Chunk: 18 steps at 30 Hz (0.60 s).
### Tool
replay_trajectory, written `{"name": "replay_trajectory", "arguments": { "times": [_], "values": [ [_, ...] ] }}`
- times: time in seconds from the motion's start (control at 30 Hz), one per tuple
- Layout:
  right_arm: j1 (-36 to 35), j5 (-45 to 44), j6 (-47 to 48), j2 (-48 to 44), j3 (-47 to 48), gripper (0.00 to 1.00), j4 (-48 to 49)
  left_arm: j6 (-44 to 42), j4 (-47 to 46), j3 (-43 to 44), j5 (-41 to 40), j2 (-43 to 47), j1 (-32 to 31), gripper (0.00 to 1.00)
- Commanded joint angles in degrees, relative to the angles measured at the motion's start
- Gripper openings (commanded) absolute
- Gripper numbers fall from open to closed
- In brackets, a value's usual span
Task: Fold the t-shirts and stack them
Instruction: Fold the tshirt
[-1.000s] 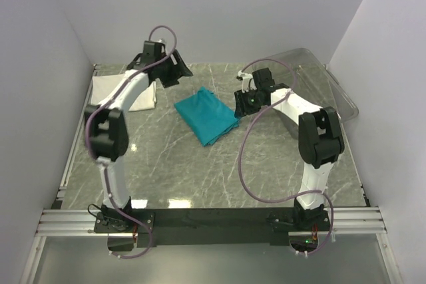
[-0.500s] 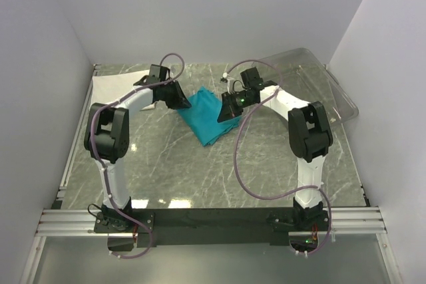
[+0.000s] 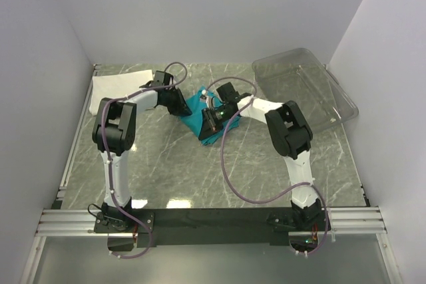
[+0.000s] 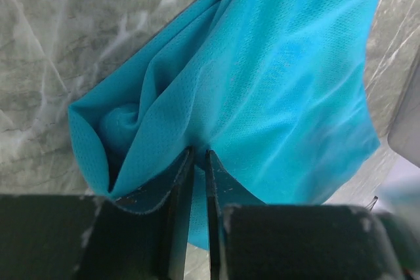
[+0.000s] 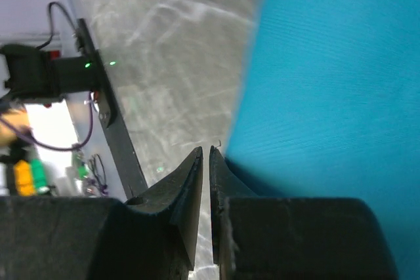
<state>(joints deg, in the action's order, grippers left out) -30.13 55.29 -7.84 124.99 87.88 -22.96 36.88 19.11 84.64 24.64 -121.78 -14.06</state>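
The teal-blue t-shirt (image 3: pixel 194 102) lies bunched at mid-table between both arms. My left gripper (image 3: pixel 184 108) is at its left edge, shut on a pinched fold of the teal cloth (image 4: pixel 282 77); cloth shows between the fingertips of this gripper (image 4: pixel 199 152). My right gripper (image 3: pixel 210 122) is low at the shirt's near left edge. Its jaws (image 5: pixel 206 150) stand almost together with only table showing in the slit, and the teal cloth (image 5: pixel 341 63) lies against the outside of one finger. The white t-shirt (image 3: pixel 114 86) lies flat at the back left.
A clear plastic tray (image 3: pixel 303 88) sits tilted at the back right by the wall. White walls close in the grey marble table (image 3: pixel 200 171) on three sides. The black rail with both arm bases runs along the near edge.
Both arms came down and inward onto the teal shirt, and both grippers closed. The left took hold of its left edge; the shirt is now bunched narrower.
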Motion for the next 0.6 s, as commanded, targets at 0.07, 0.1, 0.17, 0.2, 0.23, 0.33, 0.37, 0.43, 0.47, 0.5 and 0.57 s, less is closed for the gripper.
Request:
{"name": "replay_trajectory", "arguments": {
  "times": [0.07, 0.1, 0.17, 0.2, 0.23, 0.33, 0.37, 0.43, 0.47, 0.5, 0.57],
  "values": [
    [1.21, -5.28, -7.54, 1.84, 0.81, 0.15, 3.36, -1.11, -0.39, 2.37, -1.35, -1.27, -0.17, 0.21],
    [1.74, -5.45, -7.98, 1.92, -0.06, 0.15, 3.36, -0.94, -0.48, 2.37, -1.53, -1.36, -0.17, 0.22],
    [2.35, -5.72, -8.25, 2.28, -1.12, 0.13, 3.45, -0.41, -0.74, 2.37, -1.79, -1.01, 0.00, 0.30],
    [2.97, -5.28, -8.25, 2.54, -1.91, 0.13, 3.36, -0.15, -1.18, 2.28, -1.79, -0.92, 0.18, 0.33],
    [3.32, -5.02, -8.25, 2.45, -2.35, 0.13, 3.19, 0.72, -1.45, 1.93, -1.71, -0.48, 0.44, 0.40],
    [4.02, -3.26, -7.37, 1.93, -3.94, 0.12, 2.66, 3.18, -2.85, 0.62, -0.92, 0.48, 2.28, 0.49],
    [4.20, -2.73, -6.59, 1.75, -4.38, 0.12, 2.57, 3.72, -3.12, 0.53, -0.65, 0.57, 3.42, 0.49],
    [4.46, 1.47, -3.61, 0.96, -4.12, 0.13, 0.21, 3.99, -3.03, 0.70, -0.48, 0.49, 4.13, 0.51],
    [4.73, 3.84, 0.67, 0.61, -2.98, 0.13, -0.93, 3.72, -3.20, 1.31, 0.22, 0.57, 4.39, 0.51],
    [4.82, 9.52, 3.33, -0.61, -2.19, 0.13, -2.51, 3.37, -3.38, 1.66, 0.75, 0.75, 4.31, 0.52],
    [5.69, 14.12, 12.34, -2.11, 1.31, 0.13, -9.01, 2.76, -5.39, 2.54, 3.81, 1.98, 4.40, 0.53]
  ]
}}
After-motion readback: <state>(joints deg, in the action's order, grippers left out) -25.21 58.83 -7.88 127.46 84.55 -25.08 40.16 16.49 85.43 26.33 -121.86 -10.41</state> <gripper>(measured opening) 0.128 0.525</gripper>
